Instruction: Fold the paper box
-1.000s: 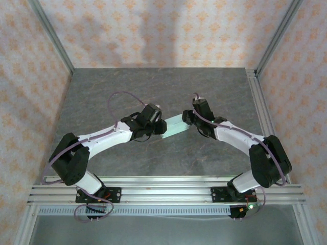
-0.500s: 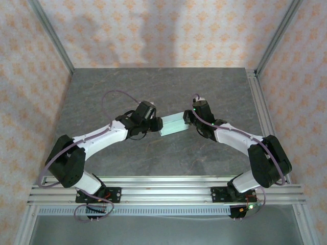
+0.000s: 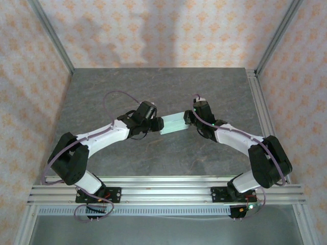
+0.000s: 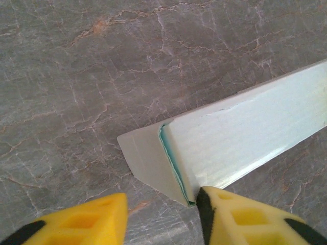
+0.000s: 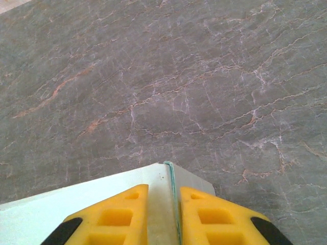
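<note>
The paper box sits mid-table between your two arms, a long pale mint sleeve that already reads as a shallow rectangular body, not a flat sheet; whether it rests on the surface or rides just above it cannot be told. At its left end one end flap juts out past the body, unfolded, with a thin teal edge showing at the crease. Your left gripper is parted around that end, its jaws wide and clamping nothing, one yellow finger just touching the box's near corner and the other well off to the side. At the far end your right gripper is parted slightly around a thin wall of the card, the edge sitting in the narrow slot between the pads. By the look of it, the main walls are formed and the closing is what remains: that left flap needs turning in and tucking, and the right end, hidden under the gripper, may need the same. All of this plays out on a grey marbled table, bounded by an aluminium frame, a slotted rail at the near edge and walls papered in a pale peach motif.
</note>
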Controlling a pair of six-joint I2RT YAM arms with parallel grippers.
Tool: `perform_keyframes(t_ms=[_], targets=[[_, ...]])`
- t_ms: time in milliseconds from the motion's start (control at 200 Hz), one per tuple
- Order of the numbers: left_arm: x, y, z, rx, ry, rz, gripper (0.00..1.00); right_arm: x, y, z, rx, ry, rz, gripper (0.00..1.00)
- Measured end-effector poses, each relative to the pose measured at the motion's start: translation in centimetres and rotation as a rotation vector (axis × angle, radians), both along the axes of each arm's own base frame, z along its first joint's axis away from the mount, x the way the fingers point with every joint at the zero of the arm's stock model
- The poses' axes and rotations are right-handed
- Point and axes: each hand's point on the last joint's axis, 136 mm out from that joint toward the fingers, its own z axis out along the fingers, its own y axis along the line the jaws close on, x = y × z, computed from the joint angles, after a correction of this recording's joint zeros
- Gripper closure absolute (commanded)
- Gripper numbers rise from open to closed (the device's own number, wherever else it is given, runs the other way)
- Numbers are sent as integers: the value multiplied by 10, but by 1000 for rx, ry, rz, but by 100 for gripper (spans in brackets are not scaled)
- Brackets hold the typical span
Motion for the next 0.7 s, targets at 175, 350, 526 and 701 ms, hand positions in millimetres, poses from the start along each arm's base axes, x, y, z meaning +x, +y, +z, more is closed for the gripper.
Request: perform_keyframes(t_ms=[175, 350, 526, 701], targets=[[5, 2, 0, -63, 18, -5, 37, 0, 0, 0, 0, 0, 0, 81], [18, 16, 2, -82, 14, 33, 53, 0, 0, 0, 1, 0, 0, 81], [23, 9, 1, -113, 22, 20, 73, 0, 0, 0, 1, 0, -1, 82], [25, 4, -3, -160, -1, 11, 82, 1, -2, 0, 0, -1, -9, 89]])
